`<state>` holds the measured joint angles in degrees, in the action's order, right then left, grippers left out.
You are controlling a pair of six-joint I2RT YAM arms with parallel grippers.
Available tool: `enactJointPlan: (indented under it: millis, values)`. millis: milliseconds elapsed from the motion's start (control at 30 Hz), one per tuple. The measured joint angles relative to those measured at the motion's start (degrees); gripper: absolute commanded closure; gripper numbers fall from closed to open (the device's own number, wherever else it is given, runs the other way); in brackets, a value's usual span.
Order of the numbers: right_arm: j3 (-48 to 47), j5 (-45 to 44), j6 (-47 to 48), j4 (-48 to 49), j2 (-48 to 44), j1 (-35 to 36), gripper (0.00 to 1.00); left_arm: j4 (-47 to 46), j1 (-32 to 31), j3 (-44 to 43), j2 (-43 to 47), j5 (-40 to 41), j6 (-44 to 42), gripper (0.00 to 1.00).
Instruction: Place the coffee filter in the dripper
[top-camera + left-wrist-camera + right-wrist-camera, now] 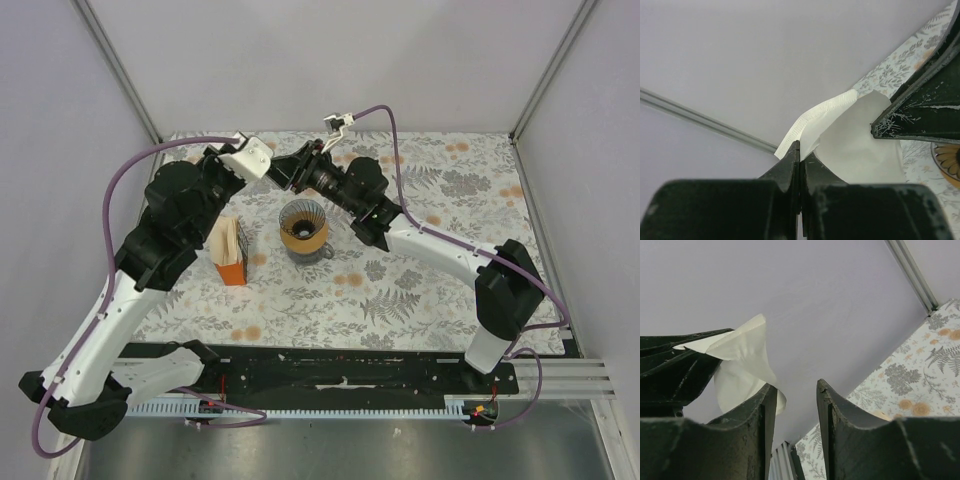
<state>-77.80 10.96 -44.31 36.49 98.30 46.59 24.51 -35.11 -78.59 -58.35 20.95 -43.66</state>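
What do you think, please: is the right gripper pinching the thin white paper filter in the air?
Not quite: the left gripper is pinching the thin white paper filter in the air, as the left wrist view shows; the right gripper stands open.

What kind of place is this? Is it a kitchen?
Probably not a kitchen: it looks like a robot test booth. Pale walls on metal rails box in a table with a flowery cloth, and two arms are bolted to its near edge.
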Motion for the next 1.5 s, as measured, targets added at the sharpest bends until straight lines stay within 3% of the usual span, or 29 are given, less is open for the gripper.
enactJointPlan:
  millis: [467, 567, 800, 1000, 1267, 1333, 1500]
  values:
    - [-0.28, -2.58, -1.66, 7.32, 0.00, 4.57, 0.49, 3.30, 0.00, -2.36, -0.52, 2.95, 18.82, 0.98]
    - [-0.37, -3.87, -1.73, 7.21, 0.00, 5.46, 0.44, 3.30, 0.02, -2.93, -1.01, 2.93, 20.15, 0.98]
    - [-1.95, -10.16, -0.28, 4.90, 0.26, 5.77, 0.55, 3.30, 0.02, -3.13, -1.05, 2.29, 21.57, 0.98]
    - [-8.90, -12.22, 0.74, 2.73, 3.17, 5.75, 0.54, 3.41, 0.00, -3.39, -1.09, 1.38, 21.79, 0.98]
    - [-9.79, -13.40, 1.60, 0.13, 4.66, 5.97, 0.51, 2.82, 0.00, -4.09, -1.25, 2.19, 21.75, 0.98]
    - [-9.79, -13.62, 1.97, -0.48, 4.74, 6.27, 0.57, 2.51, -0.09, -4.20, -1.36, 2.54, 21.75, 0.98]
    - [-9.88, -13.94, 2.62, -1.81, 5.18, 6.86, 0.92, 2.36, -0.11, -4.20, -1.40, 2.82, 21.75, 0.98]
